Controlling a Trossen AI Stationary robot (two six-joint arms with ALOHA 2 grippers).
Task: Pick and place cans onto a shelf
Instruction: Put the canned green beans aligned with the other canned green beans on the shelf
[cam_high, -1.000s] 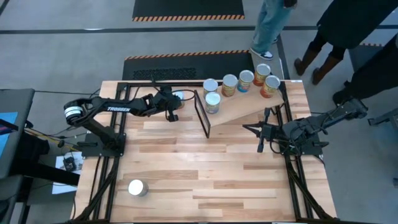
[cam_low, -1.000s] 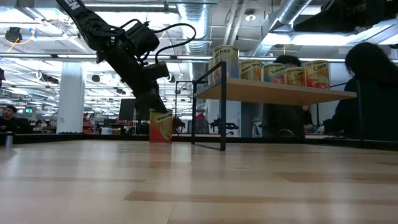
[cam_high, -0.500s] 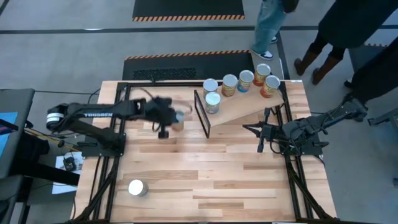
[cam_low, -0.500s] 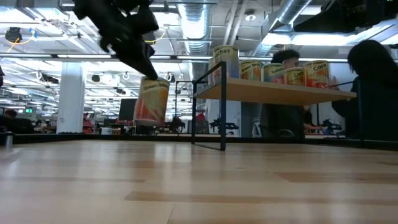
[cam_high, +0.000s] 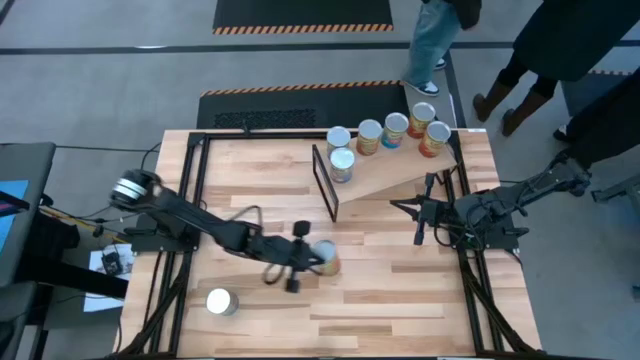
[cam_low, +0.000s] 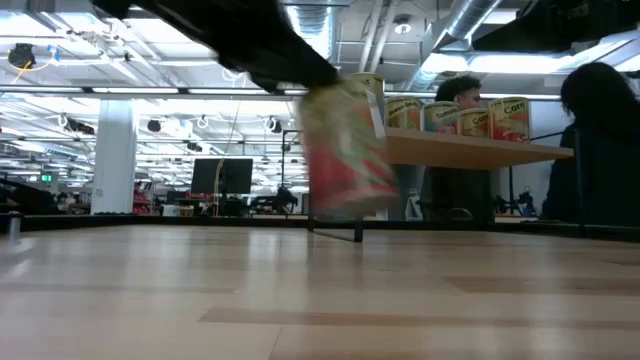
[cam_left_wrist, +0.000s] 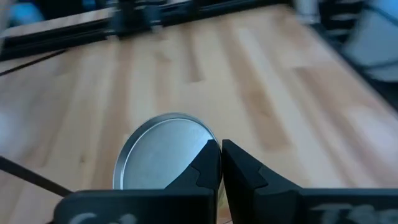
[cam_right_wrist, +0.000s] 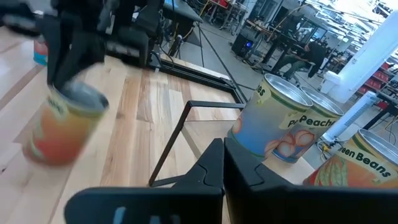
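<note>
The left gripper (cam_high: 312, 257) is closed on the rim of a can (cam_high: 326, 258), holding it clear above the middle of the slatted table (cam_high: 400, 290), nearer than the shelf (cam_high: 400, 170). In the low view the can (cam_low: 345, 150) hangs tilted in front of the shelf's black end frame (cam_low: 358, 225). Six cans (cam_high: 395, 130) stand on the shelf; another can (cam_high: 221, 301) stands near the table's near left corner. The right gripper (cam_high: 419, 222), fingers together and holding nothing, waits at the right, beside the shelf.
</note>
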